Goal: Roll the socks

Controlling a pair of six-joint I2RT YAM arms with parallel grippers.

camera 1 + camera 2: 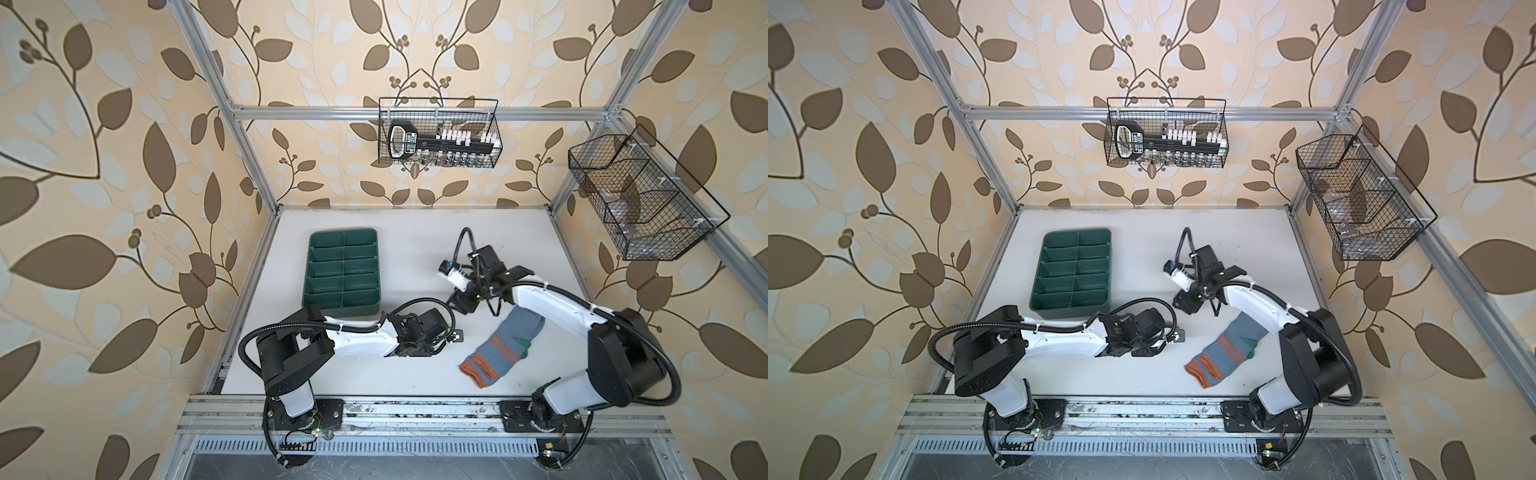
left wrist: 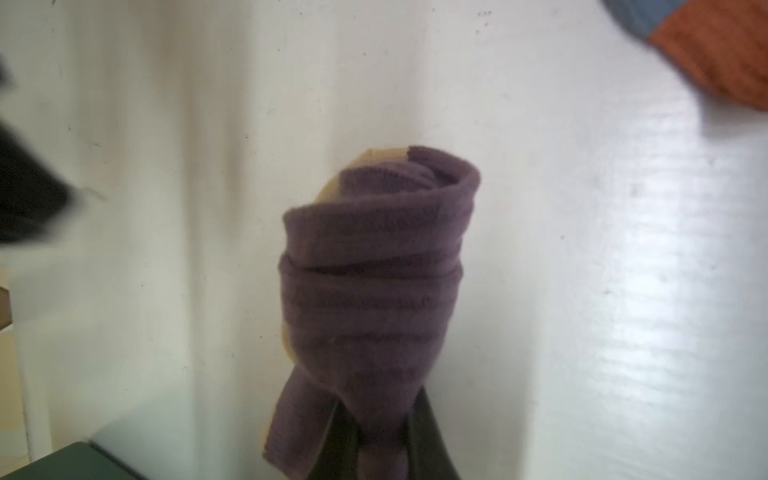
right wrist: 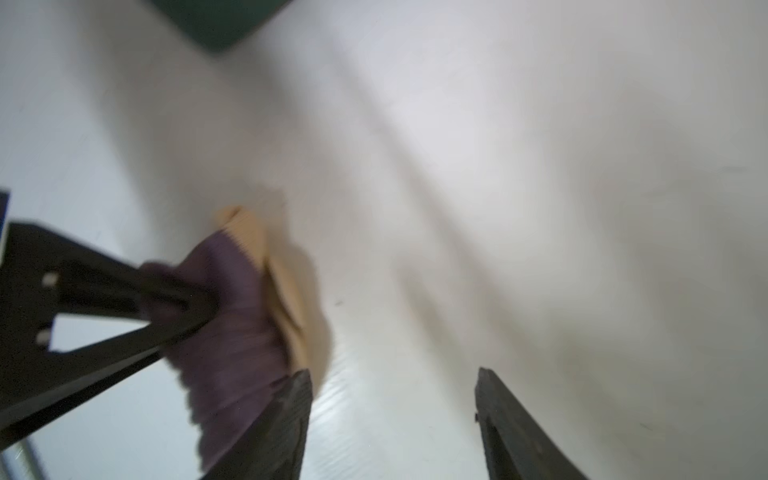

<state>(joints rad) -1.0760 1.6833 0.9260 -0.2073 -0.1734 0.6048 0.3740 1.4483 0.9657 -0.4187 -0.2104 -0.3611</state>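
On the white table [image 1: 415, 374], largest first: the green divided tray [image 1: 345, 309] sits far left, and every compartment I can see is bare.

Near right, the grey-blue sock [image 1: 498, 349] lies flat and unrolled. Its orange cuff points toward the near edge and its toe end runs under the right arm. Nothing touches it.

The purple sock [image 2: 374, 291] is loosely folded into a bundle, with beige toe fabric showing at one end. It is between the tray and the grey-blue sock, about mid-table. In both top views the left wrist hides it almost entirely. One loose flap hangs beside the fingers.

The left gripper [image 2: 380, 415] is clamped nearly closed on the base of the bundle, pinching fabric between both fingers. Whether the bundle rests on the table or is lifted clear, I cannot tell.

The right gripper [image 3: 395, 374] has its jaws well apart with nothing between them. One finger is just beside the bundle.

My read: sock one is still being worked on and the handover to the left arm is done. Sock two is not yet started.

The next move calls for setting the bundle down, probably on the table, without loosening it. That hanging flap is the weak point. Once sock one is done, the right arm needs to clear off the grey-blue sock so I can start at one end.
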